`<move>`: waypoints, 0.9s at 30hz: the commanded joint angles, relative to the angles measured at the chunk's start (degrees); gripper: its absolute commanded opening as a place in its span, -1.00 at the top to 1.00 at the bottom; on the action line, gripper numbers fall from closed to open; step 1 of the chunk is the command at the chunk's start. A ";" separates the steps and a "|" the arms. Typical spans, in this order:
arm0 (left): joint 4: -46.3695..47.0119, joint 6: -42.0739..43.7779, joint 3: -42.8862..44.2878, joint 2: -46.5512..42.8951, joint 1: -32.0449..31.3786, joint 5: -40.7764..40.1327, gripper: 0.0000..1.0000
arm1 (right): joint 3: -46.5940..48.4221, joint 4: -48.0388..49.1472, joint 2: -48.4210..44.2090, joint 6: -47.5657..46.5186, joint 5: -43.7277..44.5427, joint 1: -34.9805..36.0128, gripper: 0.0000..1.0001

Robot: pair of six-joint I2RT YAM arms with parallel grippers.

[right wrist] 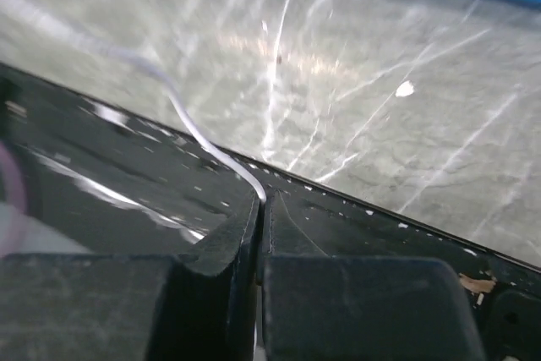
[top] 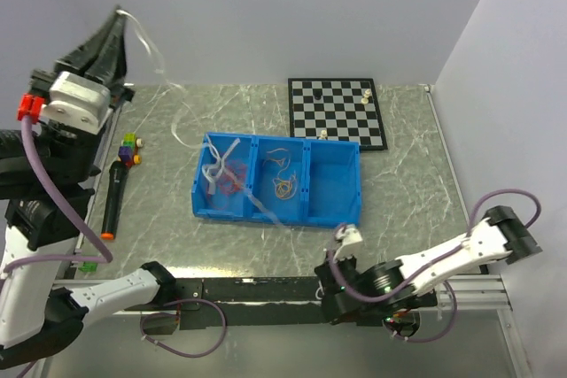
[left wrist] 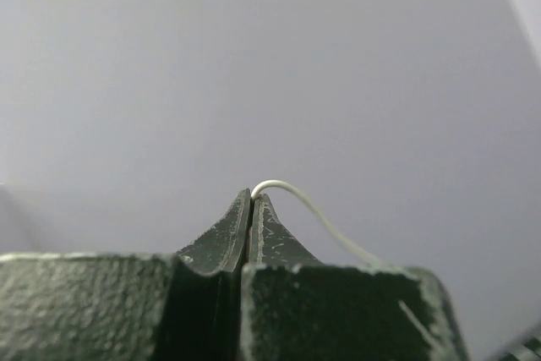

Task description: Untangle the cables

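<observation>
A thin white cable (top: 156, 57) runs from my raised left gripper (top: 118, 17) down into the left compartment of the blue bin (top: 333, 185). Red-pink wires (top: 230, 186) lie tangled with it there. Orange and yellow loops (top: 283, 186) lie in the middle compartment. In the left wrist view the left gripper (left wrist: 251, 194) is shut on the white cable (left wrist: 314, 211), high against the wall. My right gripper (top: 341, 256) is low at the table's front edge. In the right wrist view it (right wrist: 265, 196) is shut on a white cable (right wrist: 188, 123) that leads off up and left.
A chessboard (top: 337, 112) with a few pieces lies at the back right. A black microphone with an orange tip (top: 113, 199) and small coloured blocks (top: 131, 150) lie left of the bin. A black rail (top: 257, 289) runs along the front edge. Walls stand behind and right.
</observation>
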 commanded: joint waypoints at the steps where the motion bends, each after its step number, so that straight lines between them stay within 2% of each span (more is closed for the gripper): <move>1: 19.45 7.66 2.24 2.98 0.25 -10.81 0.98 | -1.94 -10.99 -11.66 6.90 5.61 0.54 1.00; 5: 26.67 15.03 10.42 7.55 0.16 -13.91 0.98 | -5.11 -10.02 -16.43 7.95 4.56 0.45 1.00; 8: 31.77 20.66 15.16 10.45 0.16 -14.08 0.98 | -3.63 -14.75 -11.18 14.00 3.76 0.45 1.00; 10: 33.80 23.83 19.99 13.17 0.16 -15.40 0.98 | -1.70 -20.10 -5.56 21.37 2.45 0.54 1.00; 13: 35.48 26.22 24.75 16.43 0.25 -16.72 0.98 | 1.29 -26.70 0.34 28.94 2.18 0.63 1.00; 15: 28.74 23.42 23.80 15.13 0.16 -16.29 0.98 | 5.84 -29.78 1.41 28.10 5.50 1.50 1.00; 18: 23.28 19.55 14.86 9.78 0.16 -13.92 0.98 | 15.07 -35.23 -0.25 23.27 13.49 1.24 1.00; 21: 16.18 15.86 8.42 5.99 0.16 -11.20 0.98 | 26.75 -38.32 -2.71 13.46 21.93 0.02 1.00; 23: 12.03 12.70 6.57 4.40 0.16 -9.44 0.98 | 33.53 -32.74 -4.12 -2.06 26.33 -2.70 1.00; 25: 7.54 10.32 4.56 2.65 0.16 -7.15 0.98 | 36.80 -20.47 -6.40 -22.53 27.22 -7.26 1.00; 26: 5.62 9.36 3.41 1.60 0.16 -5.32 0.98 | 36.46 -10.13 -8.15 -35.59 26.18 -9.63 1.00; 27: 3.68 9.08 1.92 0.45 0.25 -3.65 0.98 | 34.46 0.85 -10.78 -53.65 24.43 -12.44 1.00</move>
